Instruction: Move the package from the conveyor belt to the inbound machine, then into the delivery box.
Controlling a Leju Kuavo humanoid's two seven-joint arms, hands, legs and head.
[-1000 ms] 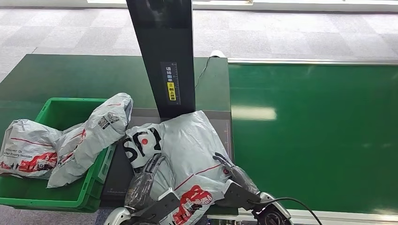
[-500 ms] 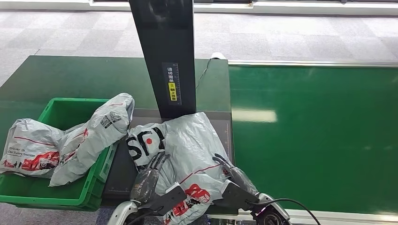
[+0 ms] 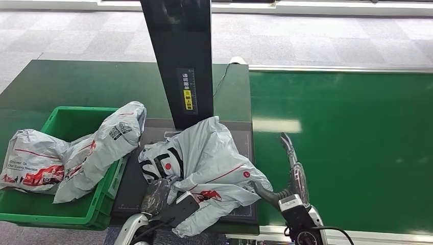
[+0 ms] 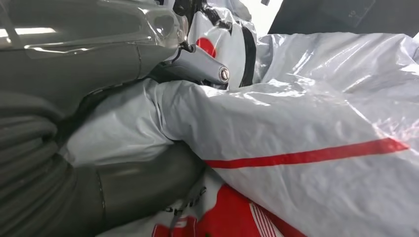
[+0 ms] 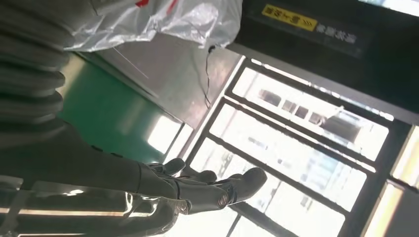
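**Soft poly mailer on inbound machine, left hand holding, right hand open**

Package [image 3: 204, 163] = grey plastic courier bag w/ red stripe + black lettering, lying crumpled on the dark plate of the inbound machine [image 3: 240, 133], just in front of the black scanner column [image 3: 178, 61]. Not in delivery box [image 3: 69, 120] yet; box sits just beside the plate on robot's left, already w/ two other grey bags [image 3: 76, 153] spilling over its rim.

Left hand [image 3: 157, 196] at the near-left edge of pkg; left wrist view shows fingers [image 4: 197, 64] and thumb closed around a bunched fold of the film, so holding. Right hand [image 3: 293, 168] still has its thumb against pkg's right edge, raised over the green conveyor belt [image 3: 347, 148], fingers spread wide, nothing in them.

Handling, judged: looks light, fully soft, no stiff edges; contents prob. clothing or similar, not fragile. Film is glossy, so likely slippery, and a pinch on loose film alone may slide or stretch. Bag will sag and swing when lifted by one edge. Better hold = gather a thick fold near the bulk, as left hand seems to do, or scoop under. Trailing end could catch the box rim or the piled bags, so lift needs clearance.
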